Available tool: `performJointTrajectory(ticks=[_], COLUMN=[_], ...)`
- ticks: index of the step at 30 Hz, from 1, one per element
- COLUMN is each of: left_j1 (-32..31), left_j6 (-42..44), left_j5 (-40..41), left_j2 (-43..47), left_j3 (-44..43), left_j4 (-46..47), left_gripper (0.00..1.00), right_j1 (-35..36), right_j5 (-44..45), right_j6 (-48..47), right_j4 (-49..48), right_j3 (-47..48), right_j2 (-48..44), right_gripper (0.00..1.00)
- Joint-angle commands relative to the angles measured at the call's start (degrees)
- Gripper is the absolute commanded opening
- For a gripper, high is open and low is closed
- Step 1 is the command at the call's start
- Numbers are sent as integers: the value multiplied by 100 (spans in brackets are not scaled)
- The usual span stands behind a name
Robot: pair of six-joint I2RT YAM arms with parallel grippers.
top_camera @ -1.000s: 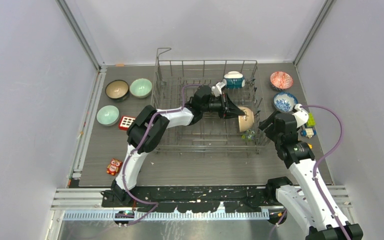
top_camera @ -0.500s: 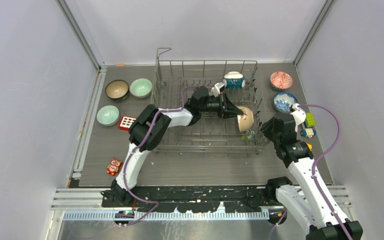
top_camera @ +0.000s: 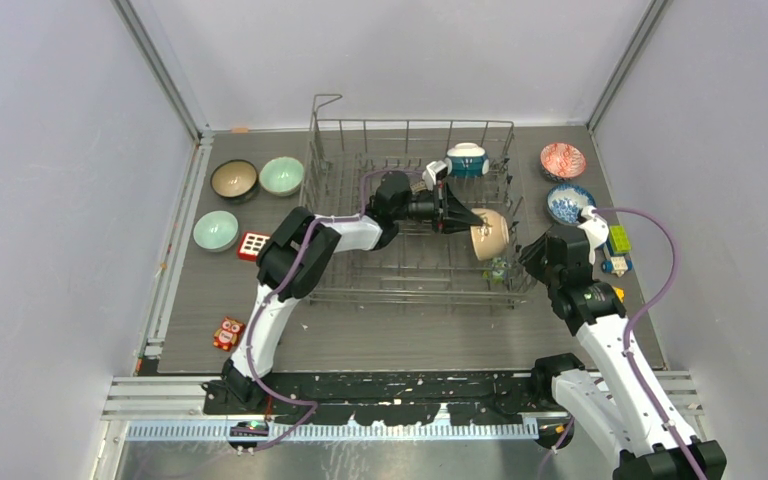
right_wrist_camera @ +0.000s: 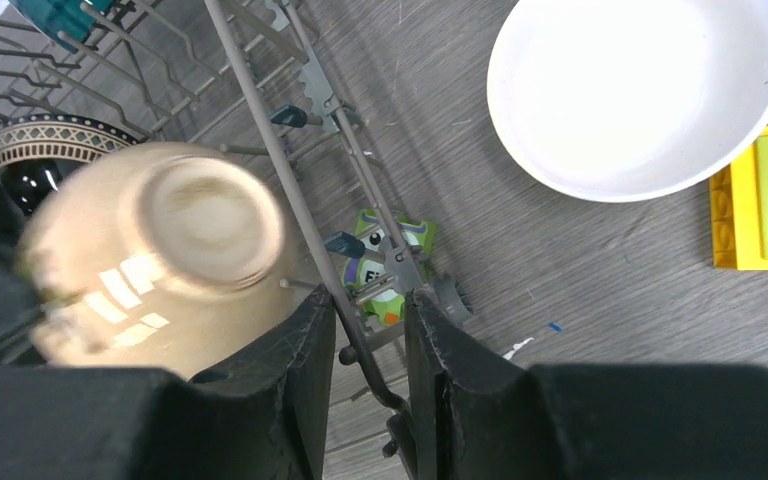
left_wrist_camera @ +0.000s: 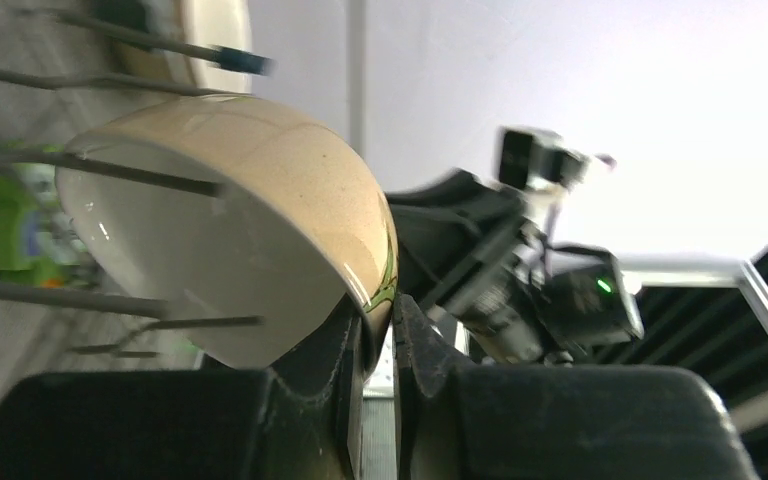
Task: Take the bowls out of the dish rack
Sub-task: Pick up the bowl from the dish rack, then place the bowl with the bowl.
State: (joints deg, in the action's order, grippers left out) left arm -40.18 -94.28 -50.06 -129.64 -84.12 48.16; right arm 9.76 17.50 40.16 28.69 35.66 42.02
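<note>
Cream bowl [top_camera: 489, 234] (glossy glazed ceramic, round, footed, paler inside) is lying tilted on its side among the tines at the right end of the grey wire dish rack [top_camera: 360, 285]. Left gripper [left_wrist_camera: 378, 318] is pinching its rim. Right gripper [right_wrist_camera: 370, 305] is sitting narrow, astride a rack wire; cannot tell whether it is gripping. Dark wood-grain table [top_camera: 410, 335], pale walls [top_camera: 410, 60].

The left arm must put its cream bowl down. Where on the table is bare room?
Bare: the near strip between the dish rack and the arm bases; also the patch between red block and owl. Crowded: right of the rack, with red bowl, blue bowl, toy blocks and the right gripper.
</note>
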Motion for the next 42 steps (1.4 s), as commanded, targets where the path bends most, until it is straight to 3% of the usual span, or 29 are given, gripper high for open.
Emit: performJointTrajectory(ticks=[1,12,14,17,20,24,30,36,42], left_j1=[103,93,91,63,54,49,54,51,-68], left_j6=[-705,-801,-802,-737,-530,-219,283,1768,5103], left_j5=[-617,-625,-618,-626,-653,-634,-668,-808,-227], left_j2=[874,793,851,988,1207,1537,2015,2917,4351], left_j3=[-441,-631,-714,-859,-930,-935,-1117,-925,-855], left_j4=[3070,3216,3180,3029,2776,2412,1639,-251,-4542], left_gripper=[0,0,0,0,0,0,0,0,0], right_j1=[-38,-40,-44,-36,-38,-36,-36,-13,257], right_j5=[359,248,178,109,53,-2,-126,-230,-724], right_j6=[71,101,121,156,171,176,168,63,-126], right_j4=[-61,-44,24,145,374,666,1250,1804,1845], right_j3=[-32,-2,98,307,613,982,1804,3132,4302], right_j2=[95,16,-79,-264,-324,-405,-443,-308,125], right_gripper=[35,38,45,65,75,81,83,82,82])
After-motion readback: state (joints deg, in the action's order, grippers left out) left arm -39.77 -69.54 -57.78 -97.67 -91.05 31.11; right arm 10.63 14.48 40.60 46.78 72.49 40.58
